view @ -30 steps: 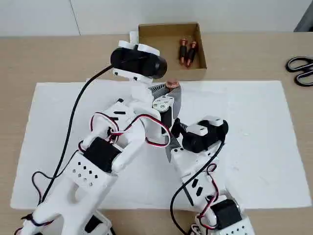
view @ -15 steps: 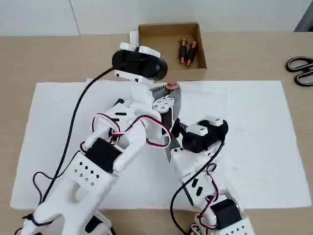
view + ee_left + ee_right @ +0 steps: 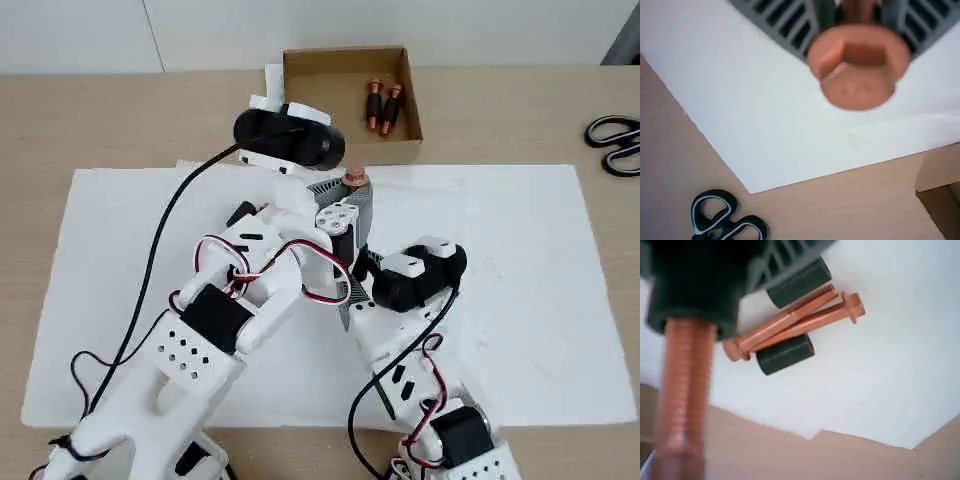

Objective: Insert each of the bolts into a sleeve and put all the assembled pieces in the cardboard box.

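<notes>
Bolt (image 3: 857, 65), pinched by the left gripper (image 3: 856, 20), sits at the mouth of the sleeve (image 3: 690, 290) clamped in the right gripper (image 3: 715, 270) for assembly.

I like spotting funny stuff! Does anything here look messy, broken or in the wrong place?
Nothing looks broken or spilled. The one stray thing is the scissors, lying on the bare table beside the white sheet; this job needs no cutting. Two finished pieces lie tidily in the cardboard box.
</notes>
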Controlling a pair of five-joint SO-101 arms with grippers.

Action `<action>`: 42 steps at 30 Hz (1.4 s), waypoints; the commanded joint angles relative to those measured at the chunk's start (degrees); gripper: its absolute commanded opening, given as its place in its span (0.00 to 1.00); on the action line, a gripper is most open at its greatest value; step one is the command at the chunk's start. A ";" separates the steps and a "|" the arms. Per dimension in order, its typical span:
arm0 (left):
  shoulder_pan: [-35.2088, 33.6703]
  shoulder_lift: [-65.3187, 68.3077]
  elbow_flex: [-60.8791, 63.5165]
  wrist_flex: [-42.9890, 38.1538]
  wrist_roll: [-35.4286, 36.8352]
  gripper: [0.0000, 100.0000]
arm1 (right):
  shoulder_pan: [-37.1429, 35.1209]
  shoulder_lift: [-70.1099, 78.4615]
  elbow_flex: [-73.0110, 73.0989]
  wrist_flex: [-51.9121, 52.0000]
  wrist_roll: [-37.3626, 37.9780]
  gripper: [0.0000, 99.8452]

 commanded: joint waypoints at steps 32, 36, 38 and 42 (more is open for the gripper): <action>0.18 -1.85 2.86 10.20 -1.58 0.01 | -0.40 -0.84 -0.79 -1.71 -0.62 0.00; 0.18 -1.85 3.03 10.20 -1.58 0.01 | -0.40 -0.84 -0.79 -1.71 -0.62 0.00; 0.18 -1.85 3.03 10.29 -1.58 0.01 | -0.40 -0.84 -0.79 -1.71 -0.62 0.00; 0.18 -1.85 3.03 10.29 -1.76 0.04 | -0.40 -0.84 -0.79 -1.71 -0.62 0.00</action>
